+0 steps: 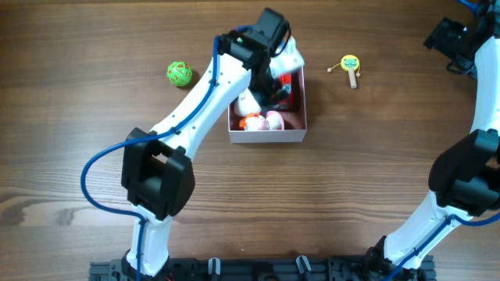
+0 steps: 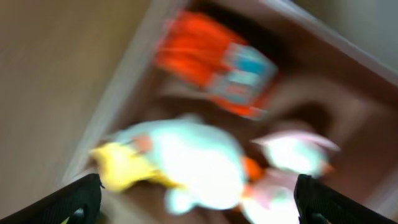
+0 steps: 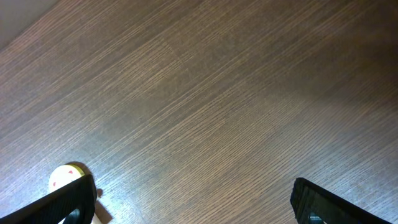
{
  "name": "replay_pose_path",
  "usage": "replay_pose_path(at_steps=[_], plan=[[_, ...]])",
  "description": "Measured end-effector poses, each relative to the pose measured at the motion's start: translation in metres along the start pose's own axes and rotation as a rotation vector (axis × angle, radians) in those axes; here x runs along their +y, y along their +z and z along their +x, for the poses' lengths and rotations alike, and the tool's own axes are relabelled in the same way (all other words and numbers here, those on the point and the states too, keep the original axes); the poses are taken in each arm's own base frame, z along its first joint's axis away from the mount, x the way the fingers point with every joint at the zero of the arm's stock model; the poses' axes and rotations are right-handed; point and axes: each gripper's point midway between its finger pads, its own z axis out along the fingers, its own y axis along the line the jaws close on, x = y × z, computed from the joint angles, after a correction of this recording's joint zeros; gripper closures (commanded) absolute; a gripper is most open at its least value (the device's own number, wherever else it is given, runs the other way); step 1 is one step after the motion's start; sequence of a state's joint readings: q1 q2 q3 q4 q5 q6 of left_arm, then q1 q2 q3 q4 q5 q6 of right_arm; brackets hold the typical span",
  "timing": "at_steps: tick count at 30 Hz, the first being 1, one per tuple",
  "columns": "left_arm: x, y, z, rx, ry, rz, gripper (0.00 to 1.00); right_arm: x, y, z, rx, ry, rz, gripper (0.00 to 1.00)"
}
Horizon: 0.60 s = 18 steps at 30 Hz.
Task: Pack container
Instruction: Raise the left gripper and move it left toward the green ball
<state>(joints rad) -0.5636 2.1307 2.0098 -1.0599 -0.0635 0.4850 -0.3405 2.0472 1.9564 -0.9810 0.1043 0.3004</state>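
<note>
While my left end effector [image 2: 198, 200] hangs over the container [image 1: 266, 137] with its fingers spread wide and nothing between them, I judge the step in hand to be the close of a drop-off. A white toy with a yellow part [image 2: 186, 168], an orange-red toy [image 2: 217, 68] and a pinkish one [image 2: 295, 152] lie inside, though the wrist view is too blurred to name them. The container sits mid-surface, slightly toward the far side. A green ball [image 1: 179, 73] lies on the surface to its left and a yellow toy [image 1: 351, 65] to its right, both outside, so the packing looks unfinished. Next I should lift straight up clear of the walls, then go for one of those two. My left arm slants from the near edge up to the box, wrist bent downward. My right end effector [image 3: 193, 202], also spread and empty, hovers at the far right over bare surface near the yellow toy.
</note>
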Motion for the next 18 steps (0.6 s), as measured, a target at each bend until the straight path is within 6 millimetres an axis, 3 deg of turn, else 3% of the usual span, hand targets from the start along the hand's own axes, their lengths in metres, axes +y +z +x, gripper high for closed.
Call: replay_pose_path(at_steps=[3,4,9,13,18], plan=[[0.043,-0.018,-0.001,-0.026,-0.232,-0.136,0.0,0.0,0.0,0.0,0.0,0.0,0.0,0.0],[0.065,-0.028,0.004,-0.045,-0.35,-0.176,0.0,0.0,0.0,0.0,0.0,0.0,0.0,0.0],[0.129,-0.053,0.044,-0.091,-0.717,-0.185,0.0,0.0,0.0,0.0,0.0,0.0,0.0,0.0],[0.149,-0.057,0.084,-0.038,-0.889,-0.135,0.0,0.0,0.0,0.0,0.0,0.0,0.0,0.0],[0.156,-0.058,0.096,-0.036,-0.96,-0.106,0.0,0.0,0.0,0.0,0.0,0.0,0.0,0.0]])
